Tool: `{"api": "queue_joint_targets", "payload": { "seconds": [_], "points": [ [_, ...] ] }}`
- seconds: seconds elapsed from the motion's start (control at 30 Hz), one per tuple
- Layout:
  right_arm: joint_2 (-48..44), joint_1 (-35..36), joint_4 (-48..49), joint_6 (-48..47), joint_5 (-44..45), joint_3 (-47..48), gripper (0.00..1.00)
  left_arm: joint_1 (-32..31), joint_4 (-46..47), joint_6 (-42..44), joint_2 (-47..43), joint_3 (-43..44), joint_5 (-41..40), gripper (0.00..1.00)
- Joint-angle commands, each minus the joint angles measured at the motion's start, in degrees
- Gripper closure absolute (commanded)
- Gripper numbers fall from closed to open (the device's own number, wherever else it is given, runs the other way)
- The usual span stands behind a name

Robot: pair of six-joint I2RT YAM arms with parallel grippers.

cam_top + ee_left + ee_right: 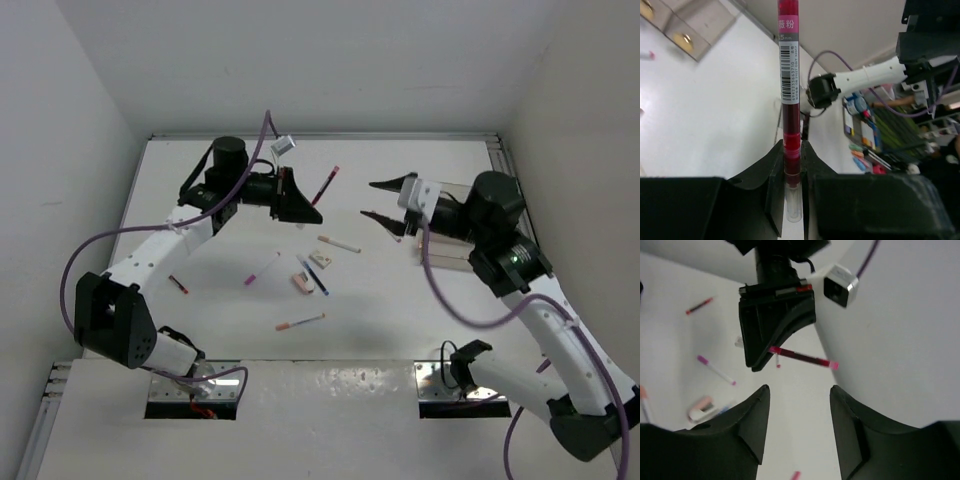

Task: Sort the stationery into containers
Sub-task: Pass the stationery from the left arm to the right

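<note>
My left gripper [305,205] is shut on a dark red pen [326,184] and holds it above the far middle of the table. In the left wrist view the pen [790,100] stands upright between the fingers [774,180], gripped near its clear end. My right gripper [383,201] is open and empty, facing the left one; its wrist view shows the held pen [802,357] ahead of the spread fingers [752,415]. Loose pens [340,243], [262,268], [300,322] and two erasers [320,259], [302,283] lie mid-table. The clear box [447,262] is mostly hidden under the right arm.
A blue pen [313,276] lies by the erasers and a short red pen [178,284] lies near the left arm. White walls close in the table on three sides. Metal base plates [445,390] sit at the near edge. Purple cables loop off both arms.
</note>
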Motion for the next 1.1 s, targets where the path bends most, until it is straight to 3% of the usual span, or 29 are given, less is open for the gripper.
{"api": "queue_joint_targets", "payload": {
  "seconds": [0.0,0.1,0.27,0.37,0.53,1.07],
  "points": [
    [-1.66,3.94,1.81,-29.34,0.01,-6.27,0.49,-1.33,6.79,-6.97,-1.25,-3.89,5.39,1.00],
    [-2.55,8.24,-0.61,-42.31,-0.70,-9.18,0.45,-1.50,12.08,-13.57,-1.16,-8.72,7.68,1.00],
    [-1.67,13.43,-5.38,-61.05,0.26,-13.22,0.46,-2.47,11.48,-13.75,-0.90,-9.09,8.13,1.00],
    [-0.09,16.77,0.49,-65.65,6.74,-17.70,0.49,-2.47,11.47,-14.28,-0.98,-10.49,8.48,1.00],
    [2.64,21.69,11.04,-65.41,13.62,-21.05,0.50,-2.38,11.74,-14.55,-1.86,-14.36,8.30,1.00],
    [4.48,22.67,15.00,-69.27,16.35,-24.13,0.52,-2.65,12.79,-16.22,-2.13,-18.93,7.86,1.00]
  ]
}}
